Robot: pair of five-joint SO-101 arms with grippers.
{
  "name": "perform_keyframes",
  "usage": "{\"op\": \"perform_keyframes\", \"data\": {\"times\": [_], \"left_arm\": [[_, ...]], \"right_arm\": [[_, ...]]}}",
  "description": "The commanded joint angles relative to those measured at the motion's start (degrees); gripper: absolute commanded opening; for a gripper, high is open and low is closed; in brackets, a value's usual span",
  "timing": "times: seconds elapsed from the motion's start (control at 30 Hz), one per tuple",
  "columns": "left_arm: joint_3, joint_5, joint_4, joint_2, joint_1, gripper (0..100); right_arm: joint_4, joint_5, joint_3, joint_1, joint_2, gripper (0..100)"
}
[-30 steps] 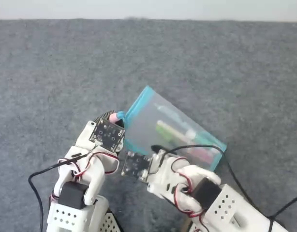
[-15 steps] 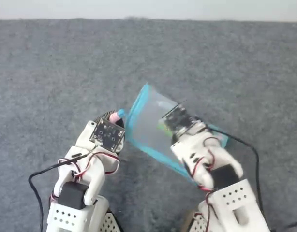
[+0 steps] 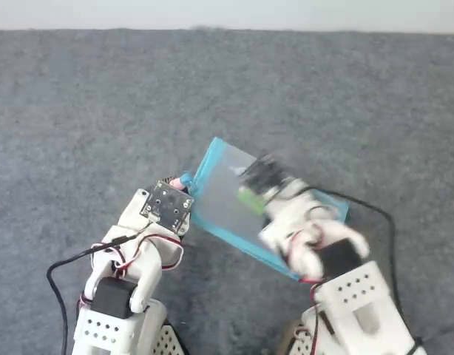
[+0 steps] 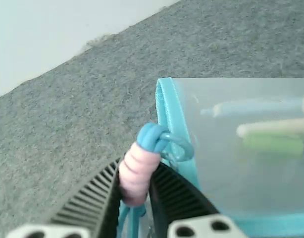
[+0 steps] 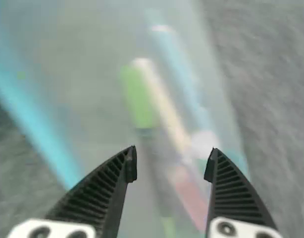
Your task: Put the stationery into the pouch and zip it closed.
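Left fingers pressed onto pink zip pull, pinching it at pouch's left corner, on teal zip edge. Right fingers spread, hovering above pouch, gripping nothing. Pouch flat on grey surface, centre, between arms. Stationery inside: pens, markers. Likely thin, soft, slick film: light, prone to slide and buckle under pull. Best hold: tab for zipping, stiffer zip edge for anchoring.
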Motion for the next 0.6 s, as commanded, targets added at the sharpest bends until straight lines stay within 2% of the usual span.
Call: {"op": "perform_keyframes", "data": {"times": [0.0, 0.1, 0.27, 0.57], "left_arm": [[-1.01, -0.09, -1.41, -0.44, 0.00, 1], [-1.27, -0.09, -1.23, -0.44, 0.00, 1], [-1.45, -0.09, -0.97, -0.70, 0.00, 1], [-1.45, -0.09, -0.97, -0.62, 0.00, 1]], "right_arm": [[-3.12, 1.14, 0.09, -12.09, -1.27, 22.7], [-11.82, 1.41, 4.48, -14.81, -0.92, 22.8], [-22.02, 1.49, 7.30, -14.64, 5.41, 27.7], [-24.31, 2.29, 1.41, -13.14, 16.84, 21.2]]}}
